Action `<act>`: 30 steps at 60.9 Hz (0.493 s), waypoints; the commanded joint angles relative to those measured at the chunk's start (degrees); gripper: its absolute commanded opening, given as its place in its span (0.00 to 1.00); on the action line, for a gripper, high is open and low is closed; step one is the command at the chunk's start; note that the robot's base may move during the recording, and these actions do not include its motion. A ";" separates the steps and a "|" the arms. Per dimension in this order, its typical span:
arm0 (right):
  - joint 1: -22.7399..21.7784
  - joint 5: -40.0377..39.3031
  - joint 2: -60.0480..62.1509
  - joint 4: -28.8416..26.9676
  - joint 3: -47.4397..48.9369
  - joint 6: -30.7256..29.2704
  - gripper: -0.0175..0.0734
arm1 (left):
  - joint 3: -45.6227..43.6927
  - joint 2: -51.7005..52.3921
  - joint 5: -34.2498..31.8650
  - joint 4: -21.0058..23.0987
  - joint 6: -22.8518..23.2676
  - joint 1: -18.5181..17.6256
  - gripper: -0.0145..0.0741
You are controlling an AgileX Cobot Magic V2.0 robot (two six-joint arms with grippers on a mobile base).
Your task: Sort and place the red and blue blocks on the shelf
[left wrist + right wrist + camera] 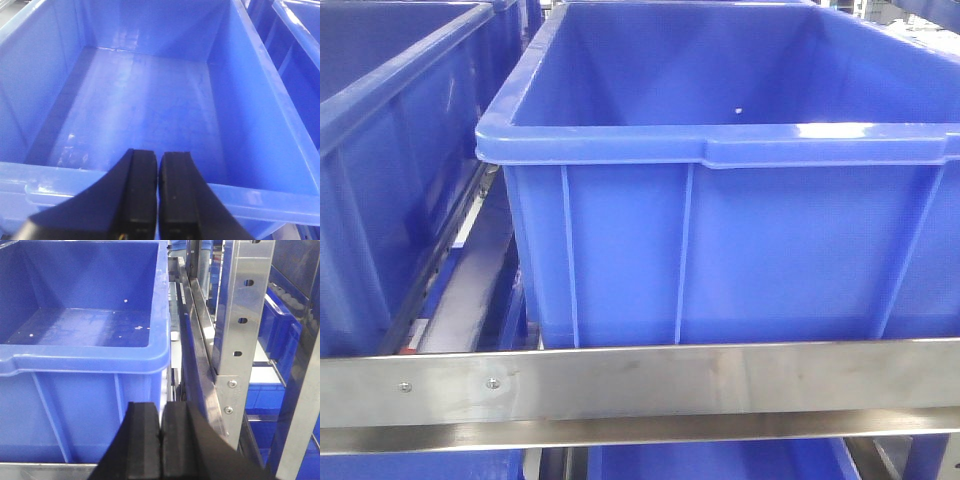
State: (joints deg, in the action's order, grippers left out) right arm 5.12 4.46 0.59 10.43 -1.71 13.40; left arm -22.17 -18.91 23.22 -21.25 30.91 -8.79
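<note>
Both grippers — left gripper [158, 192] and right gripper [161, 440] — had jaws pressed together, holding nothing. Neither block appeared in any view, so direction from the jaws could not be told. The shelf [640, 382] rail lay near.

1. No text, label, brand, number or sign can be read in any of the three views.
2. The blue bins [740, 200] show plain moulded walls without print.
3. The shelf's steel front rail [640, 385] carries only small screws, no marking.
4. The perforated upright [240, 315] bears no lettering.
</note>
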 commanded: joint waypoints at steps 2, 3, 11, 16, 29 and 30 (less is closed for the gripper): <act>-0.28 -5.36 1.18 0.69 1.25 -0.12 0.25 | -1.72 -0.42 -3.96 -0.40 0.04 -0.10 0.32; -0.28 -5.36 1.18 0.69 1.25 -0.12 0.25 | -1.72 -0.42 -3.96 -0.40 0.04 -0.10 0.32; -0.28 -5.36 1.18 0.69 1.25 -0.12 0.25 | -1.72 -0.42 -3.96 -0.40 0.04 -0.10 0.32; -0.28 -5.36 1.18 0.69 1.25 -0.12 0.25 | -1.72 -0.42 -3.96 -0.40 0.04 -0.10 0.32; -0.28 -5.36 1.18 0.69 1.25 -0.12 0.25 | -1.72 -0.42 -3.96 -0.40 0.04 -0.10 0.32; -0.28 -5.36 1.18 0.69 1.25 -0.12 0.25 | -1.72 -0.42 -3.96 -0.40 0.04 -0.10 0.32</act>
State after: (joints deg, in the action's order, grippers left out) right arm 5.12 4.46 0.59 10.43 -1.71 13.40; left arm -22.17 -18.91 23.22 -21.25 30.91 -8.79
